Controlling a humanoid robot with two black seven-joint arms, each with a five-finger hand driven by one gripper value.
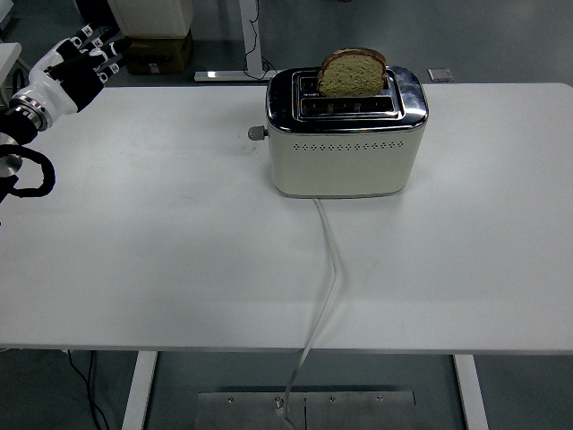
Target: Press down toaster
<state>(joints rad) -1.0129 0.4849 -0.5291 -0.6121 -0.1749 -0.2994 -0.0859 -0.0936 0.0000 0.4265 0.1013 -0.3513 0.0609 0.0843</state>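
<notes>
One cream toaster [345, 134] with a chrome top sits toward the far side of your white table [161, 260], right of centre. A slice of bread [352, 73] stands tall out of its rear slot, and a small knob [258, 133] juts from its left end. Its pale cord [327, 269] runs to the near edge. Your left hand [79, 64] hovers well apart at the far left corner, fingers loosely spread, holding nothing.
</notes>
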